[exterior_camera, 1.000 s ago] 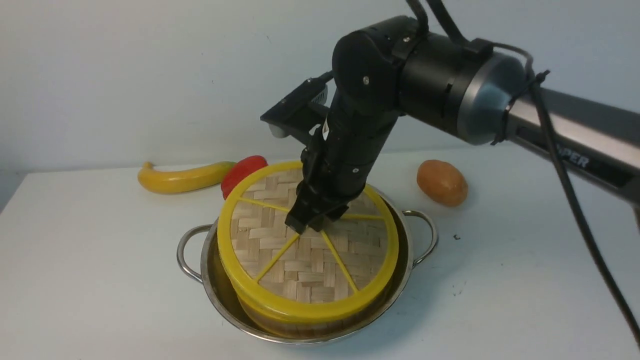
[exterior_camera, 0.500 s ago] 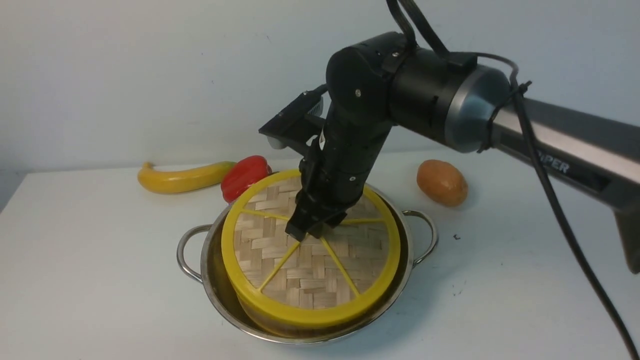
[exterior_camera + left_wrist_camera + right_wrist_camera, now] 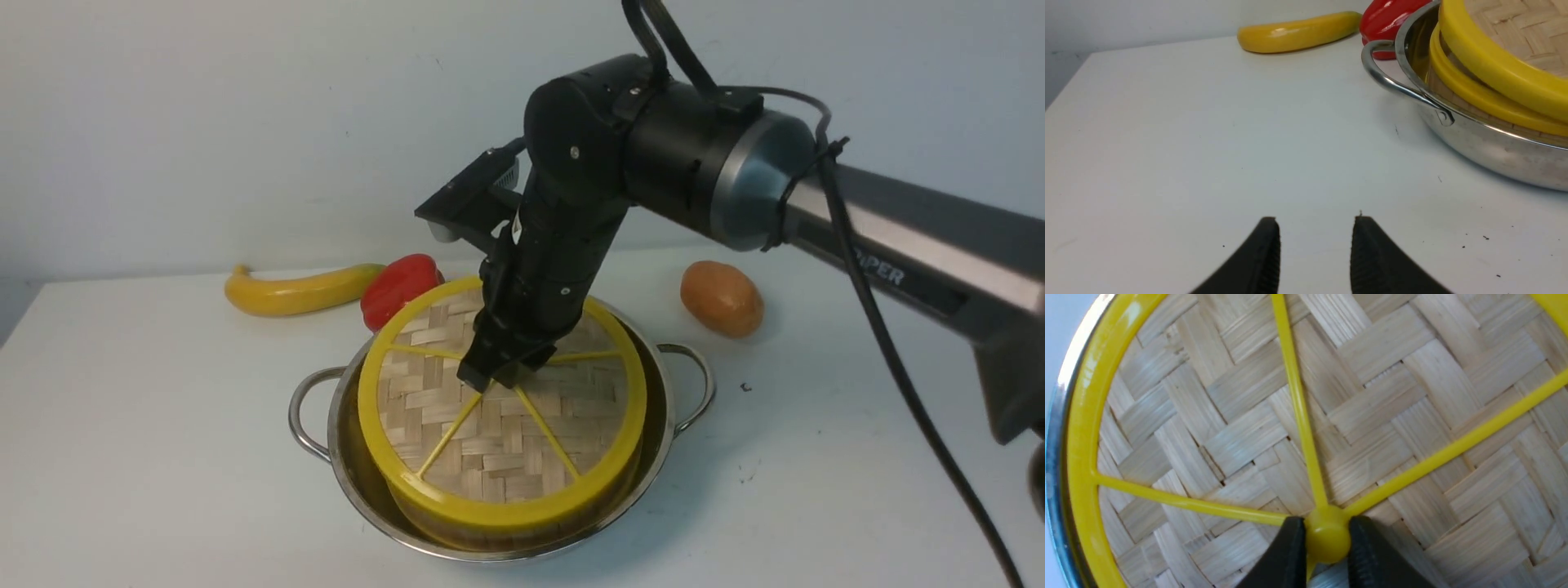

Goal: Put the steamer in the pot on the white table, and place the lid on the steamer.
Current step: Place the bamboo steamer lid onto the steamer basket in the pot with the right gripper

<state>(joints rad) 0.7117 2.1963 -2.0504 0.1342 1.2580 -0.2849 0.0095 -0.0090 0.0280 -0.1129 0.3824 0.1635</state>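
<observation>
1. The pot point(image 3: 304, 406) sits on the white table point(image 3: 147, 457), pretty much in the middle, both loop handles sticking out to the sides.
2. The steamer point(image 3: 1476, 97) is down inside the pot. You only see its yellow rim and a strip of bamboo wall above the steel edge.
3. The lid point(image 3: 506, 441) is on top of the steamer, woven side up. From the left wrist view a gap shows between the two yellow rims on one side, so it looks a bit tilted rather than fully flat.
4. The right gripper point(image 3: 490, 378) comes down from above onto the centre of the lid. Up close, its two black fingers point(image 3: 1286, 557) are clamped on either side of the little yellow knob point(image 3: 1327, 538) where the spokes meet.
5. The left gripper point(image 3: 1314, 228) is low over bare table on the pot's left. Its jaws are apart with nothing between them, and it touches nothing.
6. Further back on the table there's a banana point(image 3: 298, 290) with a red pepper point(image 3: 400, 282) just beside it, right behind the pot.
7. A potato point(image 3: 722, 298) sits off to the right, clear of the pot.
</observation>
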